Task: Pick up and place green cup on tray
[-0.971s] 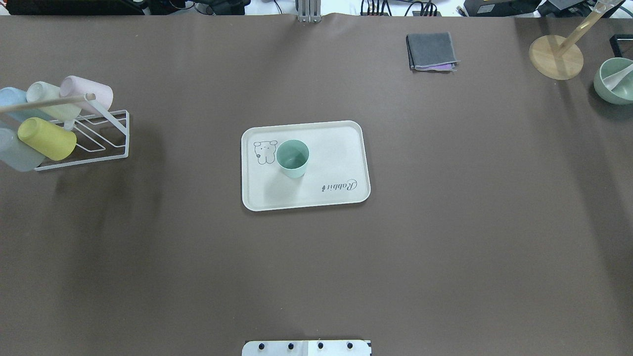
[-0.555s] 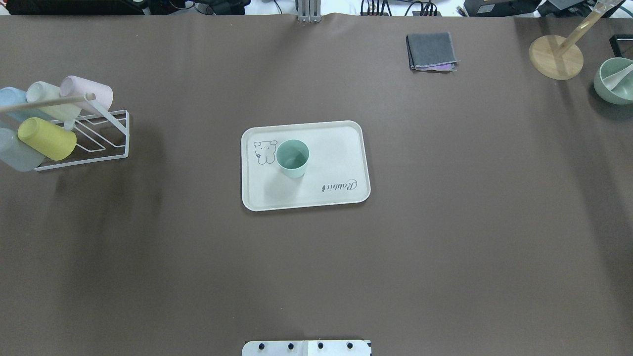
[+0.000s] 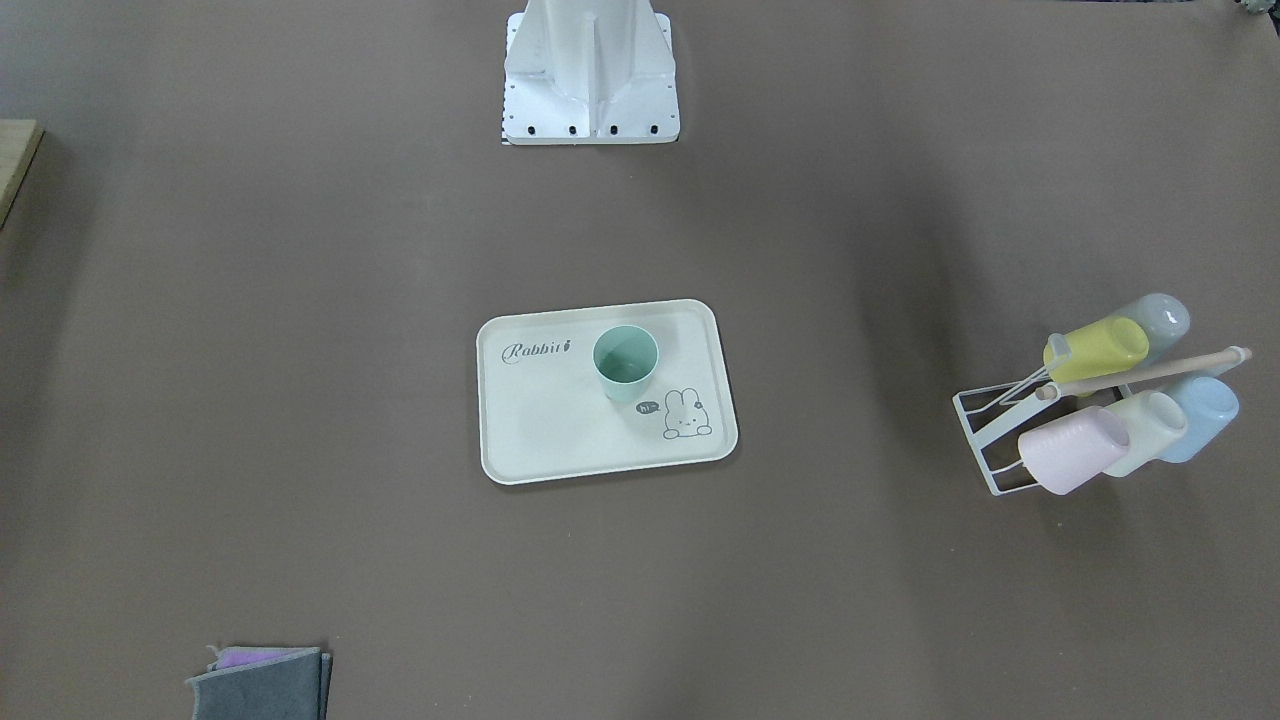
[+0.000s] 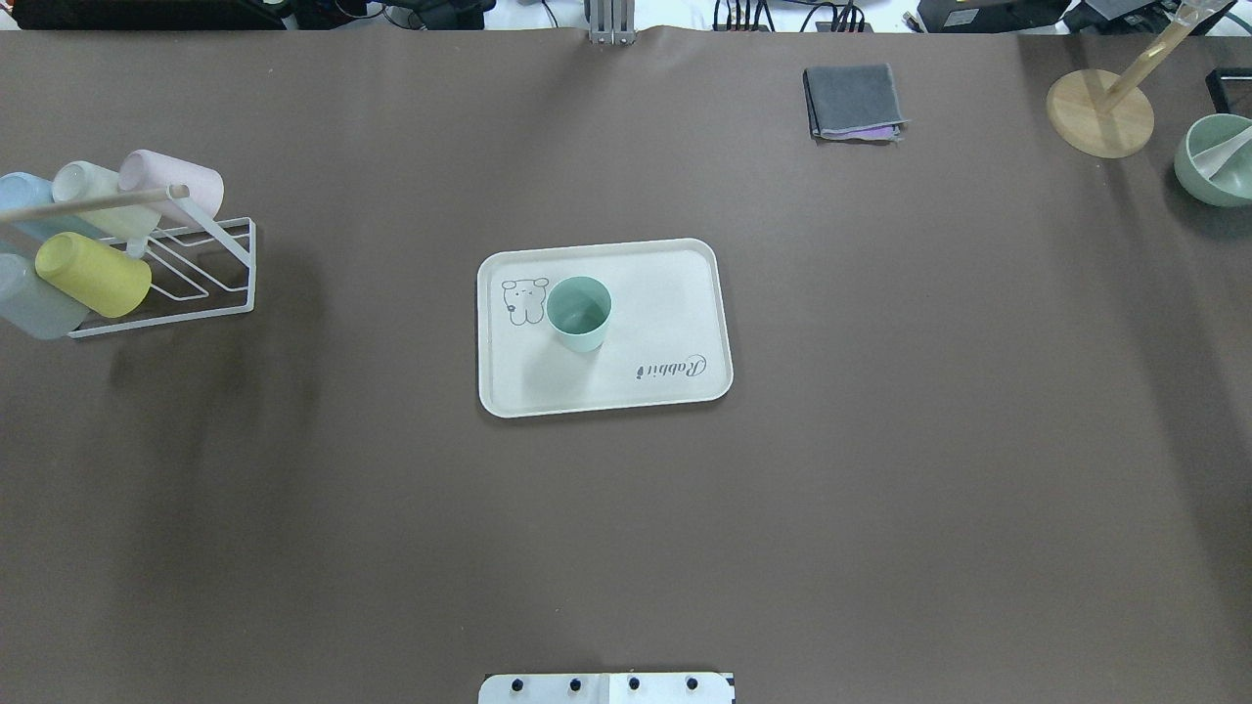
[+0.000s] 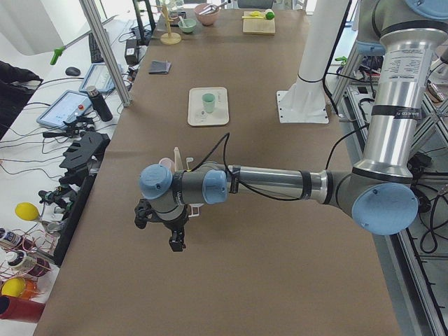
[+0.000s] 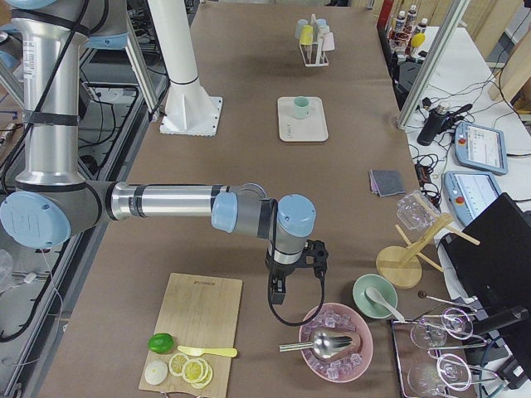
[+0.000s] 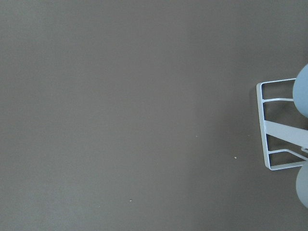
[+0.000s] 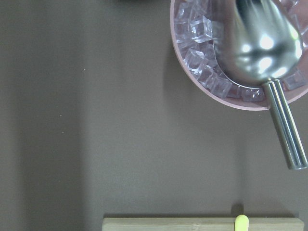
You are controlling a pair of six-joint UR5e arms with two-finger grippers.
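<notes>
The green cup (image 4: 579, 313) stands upright on the cream "Rabbit" tray (image 4: 655, 293) at the table's middle, next to the bunny drawing. It also shows in the front-facing view (image 3: 626, 363) on the tray (image 3: 540, 420), and small in the side views (image 5: 208, 102) (image 6: 301, 106). No gripper is near it. My left gripper (image 5: 175, 241) hangs over the table's left end, near the cup rack. My right gripper (image 6: 278, 292) hangs over the right end, by an ice bowl. I cannot tell whether either is open or shut.
A white wire rack (image 4: 196, 269) with several pastel cups, one yellow-green (image 4: 93, 274), stands at the left. A grey cloth (image 4: 853, 101), a wooden stand (image 4: 1100, 112) and a green bowl (image 4: 1218, 161) sit far right. A pink ice bowl (image 8: 192, 72) with a scoop and a cutting board (image 6: 195, 332) lie under the right arm.
</notes>
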